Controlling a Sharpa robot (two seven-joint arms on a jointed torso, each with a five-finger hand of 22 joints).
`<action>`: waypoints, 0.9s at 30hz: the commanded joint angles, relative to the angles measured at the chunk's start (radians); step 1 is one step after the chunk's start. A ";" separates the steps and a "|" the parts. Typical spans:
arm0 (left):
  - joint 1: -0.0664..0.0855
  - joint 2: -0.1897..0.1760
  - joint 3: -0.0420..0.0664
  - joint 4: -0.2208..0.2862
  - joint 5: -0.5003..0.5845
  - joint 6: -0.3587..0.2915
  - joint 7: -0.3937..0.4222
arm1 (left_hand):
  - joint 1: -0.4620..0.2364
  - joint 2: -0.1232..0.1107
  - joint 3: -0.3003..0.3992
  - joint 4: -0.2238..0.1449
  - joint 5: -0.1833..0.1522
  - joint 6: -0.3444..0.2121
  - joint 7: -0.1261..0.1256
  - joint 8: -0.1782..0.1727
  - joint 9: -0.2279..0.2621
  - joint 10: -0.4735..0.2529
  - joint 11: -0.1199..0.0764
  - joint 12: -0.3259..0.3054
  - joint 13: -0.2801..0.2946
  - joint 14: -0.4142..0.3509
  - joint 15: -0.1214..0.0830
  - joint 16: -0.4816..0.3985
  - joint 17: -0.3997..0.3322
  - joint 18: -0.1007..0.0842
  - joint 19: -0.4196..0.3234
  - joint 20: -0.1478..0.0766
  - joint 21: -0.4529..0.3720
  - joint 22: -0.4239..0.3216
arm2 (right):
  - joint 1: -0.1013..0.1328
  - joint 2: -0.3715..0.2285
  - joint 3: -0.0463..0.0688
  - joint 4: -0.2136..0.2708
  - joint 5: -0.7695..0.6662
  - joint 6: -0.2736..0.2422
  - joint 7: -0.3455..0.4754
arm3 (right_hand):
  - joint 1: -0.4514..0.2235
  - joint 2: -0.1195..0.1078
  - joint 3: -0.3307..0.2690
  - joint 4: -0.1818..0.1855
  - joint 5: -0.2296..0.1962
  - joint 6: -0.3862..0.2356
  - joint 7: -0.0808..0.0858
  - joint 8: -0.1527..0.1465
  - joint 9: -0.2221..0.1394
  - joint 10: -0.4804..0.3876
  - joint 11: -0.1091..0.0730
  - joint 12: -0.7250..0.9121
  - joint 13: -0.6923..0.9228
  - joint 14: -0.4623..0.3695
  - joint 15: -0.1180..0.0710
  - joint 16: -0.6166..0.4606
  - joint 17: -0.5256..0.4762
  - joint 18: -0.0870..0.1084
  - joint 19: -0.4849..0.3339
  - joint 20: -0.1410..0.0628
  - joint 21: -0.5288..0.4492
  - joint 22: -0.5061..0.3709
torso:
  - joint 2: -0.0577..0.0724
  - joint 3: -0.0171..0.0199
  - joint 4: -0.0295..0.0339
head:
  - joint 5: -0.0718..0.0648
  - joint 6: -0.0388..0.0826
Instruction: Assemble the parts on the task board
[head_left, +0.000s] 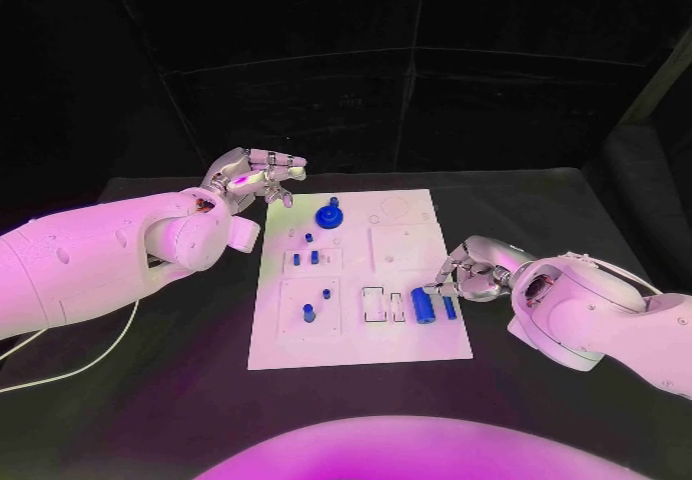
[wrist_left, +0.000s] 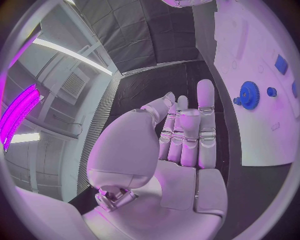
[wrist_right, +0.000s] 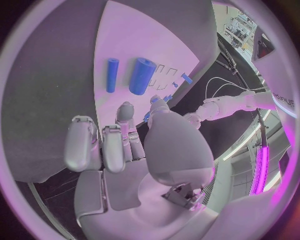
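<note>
While the board (head_left: 361, 285) lies in the middle of the table (head_left: 173, 400), we see the parts spread over it: a gear (head_left: 330, 217) near the far edge, small pegs (head_left: 309, 256) left of centre, and two cylinders on the near right, a thick one (head_left: 424, 305) with a thin one (head_left: 449, 307) just beside it. Our right robot hand (head_left: 469, 275) hovers at the board's right edge, close to these two; its fingers are curled in, and the right wrist view shows nothing between them, so we judge it clenched and empty. Both cylinders lie flat with their long axes running from near edge to far edge, side by side, and they sit just inward of that robot hand, toward the board's centre. Our left robot hand (head_left: 257, 178) floats beyond the board's far left corner, fingers partly bent and close together, holding nothing; the gear is its nearest part. For the cylinders the right arm is plainly nearer, and we judge a grasp would come across their width.
</note>
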 joint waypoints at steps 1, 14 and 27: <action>0.001 -0.001 0.001 0.002 0.002 0.005 0.007 | -0.002 0.006 -0.006 0.000 0.002 0.004 0.004 -0.003 -0.001 -0.007 0.003 0.003 0.001 -0.006 0.001 -0.006 -0.001 0.013 -0.008 0.002 -0.006 -0.002 | -0.009 0.013 0.000 -0.005 -0.029 0.064 -0.028 | -0.012 0.006 -0.016 0.000 -0.008 -0.010 -0.003 0.014 0.011 0.020 0.003 0.039 0.053 0.066 0.001 0.010 0.052 -0.016 0.005 0.005 0.006 0.002 | 0.000 -0.0009 0.0005 | -0.002 -0.001; 0.001 0.000 0.001 0.000 0.002 0.007 0.006 | -0.005 0.008 -0.007 0.002 0.002 0.004 0.004 -0.003 -0.001 -0.007 0.003 0.003 0.002 -0.006 0.002 -0.006 -0.002 0.013 -0.008 0.002 -0.007 -0.002 | -0.023 0.047 -0.001 -0.024 -0.044 0.106 -0.029 | -0.015 0.031 -0.061 -0.001 -0.005 -0.009 -0.015 0.075 0.079 0.072 -0.007 0.161 0.217 0.070 -0.006 0.030 0.085 -0.016 0.003 0.000 0.010 0.008 | 0.001 -0.0011 0.0018 | -0.005 -0.003; 0.001 0.000 0.001 0.001 0.002 0.010 0.003 | -0.005 0.008 -0.007 0.002 0.002 0.004 0.004 -0.003 -0.001 -0.007 0.003 0.003 0.002 -0.006 0.002 -0.006 -0.002 0.013 -0.008 0.002 -0.007 -0.002 | -0.028 0.080 -0.002 -0.063 -0.099 0.154 -0.033 | -0.020 0.040 -0.074 0.000 -0.005 -0.022 -0.015 0.090 0.103 0.069 -0.007 0.165 0.232 0.070 -0.006 0.031 0.087 -0.017 0.003 -0.001 0.011 0.011 | 0.001 -0.0018 0.0041 | -0.006 -0.008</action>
